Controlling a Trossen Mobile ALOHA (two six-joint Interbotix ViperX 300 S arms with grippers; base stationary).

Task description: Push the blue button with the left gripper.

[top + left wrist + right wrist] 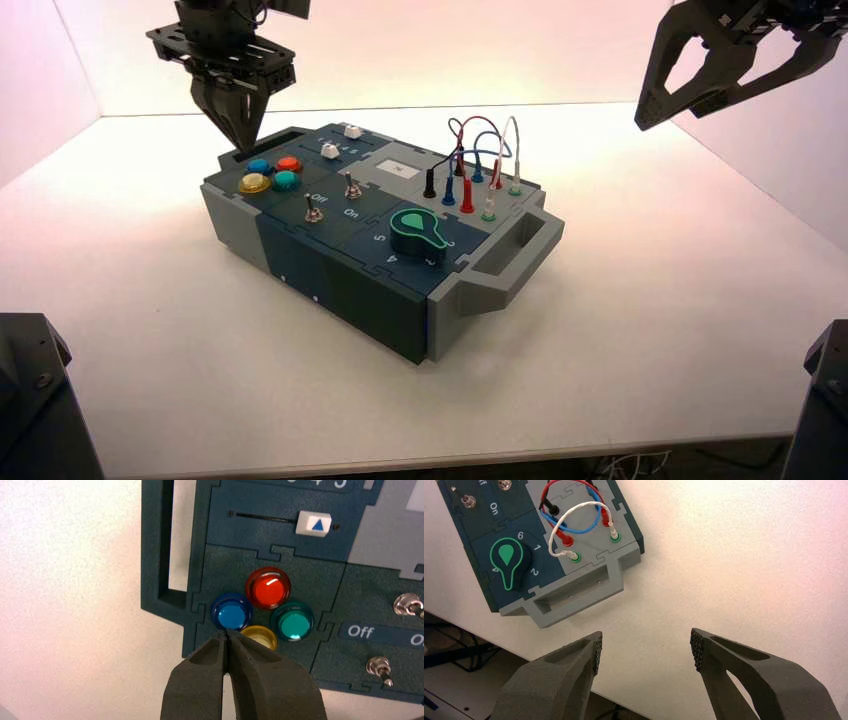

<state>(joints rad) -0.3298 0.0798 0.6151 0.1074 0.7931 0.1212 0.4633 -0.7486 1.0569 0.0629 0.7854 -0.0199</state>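
With its two pointed fingers pressed together and holding nothing, the black left gripper [227, 636] hangs over the small, glossy domed blue button [231, 613] at the grey-and-blue box's [330, 280] far left corner, a hard, slick cap best pushed dead centre, while the right gripper [646, 650] waits wide open.

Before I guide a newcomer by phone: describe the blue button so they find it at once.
On the grey and dark blue box, go to the corner under the left end effector, where four round domed buttons cluster. The blue button sits at the cluster's outer edge, beside the orange-red button and the yellow button, opposite the teal button; only it is blue.
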